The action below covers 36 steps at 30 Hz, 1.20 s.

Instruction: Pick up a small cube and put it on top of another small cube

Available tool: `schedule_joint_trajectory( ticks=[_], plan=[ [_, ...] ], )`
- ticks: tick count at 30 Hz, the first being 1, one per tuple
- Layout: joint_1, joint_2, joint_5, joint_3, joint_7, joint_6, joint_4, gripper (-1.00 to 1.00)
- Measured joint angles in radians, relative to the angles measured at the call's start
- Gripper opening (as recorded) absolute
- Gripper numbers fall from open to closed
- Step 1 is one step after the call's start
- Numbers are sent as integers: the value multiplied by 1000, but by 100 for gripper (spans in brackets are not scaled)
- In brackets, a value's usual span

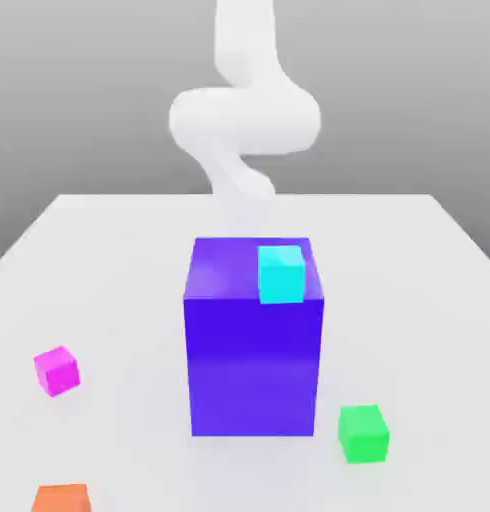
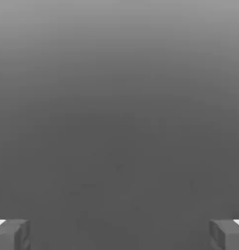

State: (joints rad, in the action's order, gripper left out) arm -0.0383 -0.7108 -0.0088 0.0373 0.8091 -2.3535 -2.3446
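Note:
A small cyan cube [image 1: 281, 274] rests on the top face of a tall blue block [image 1: 254, 350], near its front corner on the exterior view's right. Three more small cubes lie on the white table [image 1: 109, 250]: a magenta one [image 1: 56, 370] at the exterior view's left, a green one [image 1: 363, 433] at the front right of the block, and an orange one [image 1: 61, 498] cut by the lower edge. My white arm [image 1: 244, 110] rises behind the block. In the hand view my gripper [image 2: 119, 234] is open, its grey fingertips [image 2: 11, 234] far apart with nothing between them, facing a plain grey background.
The tall blue block stands in the middle of the table, between my arm and the three cubes lying nearer the camera. The table's edges run along both sides of the exterior view.

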Motion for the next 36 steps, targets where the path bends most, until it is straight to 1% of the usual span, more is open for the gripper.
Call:
schedule_joint_trajectory(
  ticks=[12,17,20,21,23,26,27,28,33,34,36],
  plan=[
    [-189,438,-3,210,15,-264,-218,0],
    [-264,622,37,298,-7,-372,-307,0],
    [-332,735,88,332,-41,-435,-361,0],
    [-356,773,109,337,-55,-456,-378,0],
    [-390,848,177,302,-104,-506,-380,0],
    [-473,958,282,198,-184,-587,-361,0],
    [-512,993,300,154,-198,-616,-353,0],
    [-543,1027,327,118,-218,-642,-345,-100],
    [-543,1027,325,117,-216,-642,-345,-100],
    [-564,1044,329,96,-219,-656,-342,-100],
    [-542,1012,303,123,-200,-632,-349,-100]
  ],
)
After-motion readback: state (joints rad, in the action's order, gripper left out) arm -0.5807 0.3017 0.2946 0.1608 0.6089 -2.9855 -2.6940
